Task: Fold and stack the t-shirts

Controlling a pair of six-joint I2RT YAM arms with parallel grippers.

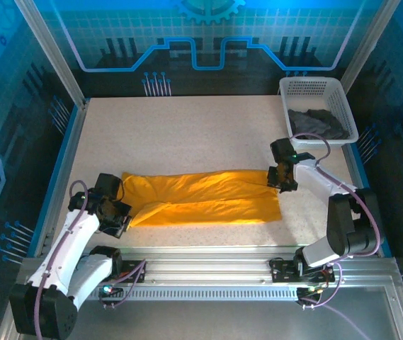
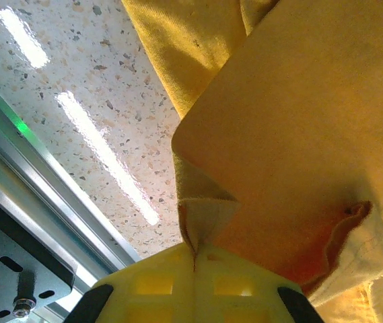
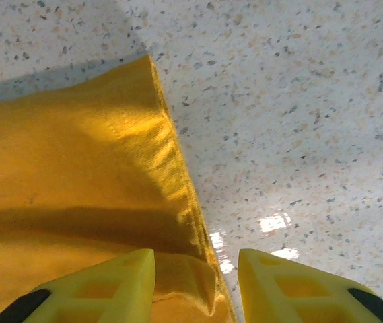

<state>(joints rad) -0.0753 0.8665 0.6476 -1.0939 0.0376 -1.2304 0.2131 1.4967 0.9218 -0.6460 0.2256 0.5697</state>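
The orange-yellow t-shirt lies as a long folded band across the table's front half. My left gripper is at its left end, shut on a pinched fold of the cloth, with the closed fingers meeting on it. My right gripper is at the shirt's far right corner. Its jaws stand open around the shirt's edge, and a loose fold of cloth lies between the fingers. The dark grey t-shirt is crumpled in the basket.
The white lattice basket stands at the back right corner of the speckled table. A metal rail runs along the near edge, close in front of the shirt. Blue walls enclose the sides and back.
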